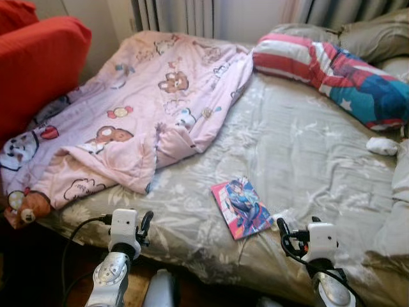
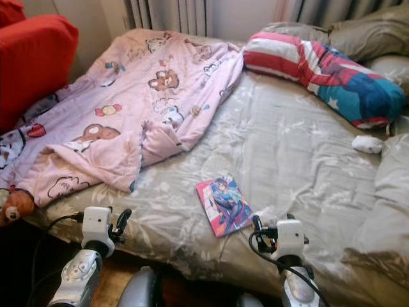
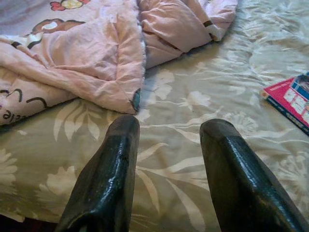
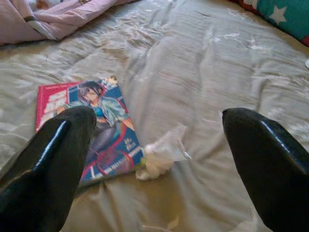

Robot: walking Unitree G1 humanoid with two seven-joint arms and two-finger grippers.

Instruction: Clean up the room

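Right wrist view: released right pincer [image 4: 159, 145] above flat comic book [image 4: 87, 125], long axis toward pink blanket.

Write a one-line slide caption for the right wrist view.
Right gripper, fingers open, hovers over a comic book and a crumpled clear wrapper on the floral bedspread.

1. A comic book [image 1: 241, 208] lies flat on the grey floral bedspread [image 1: 307, 147].
2. A pink bear-print blanket [image 1: 137, 109] is rumpled on the bed's left.
3. A striped superhero pillow [image 1: 332, 73] lies at the head.
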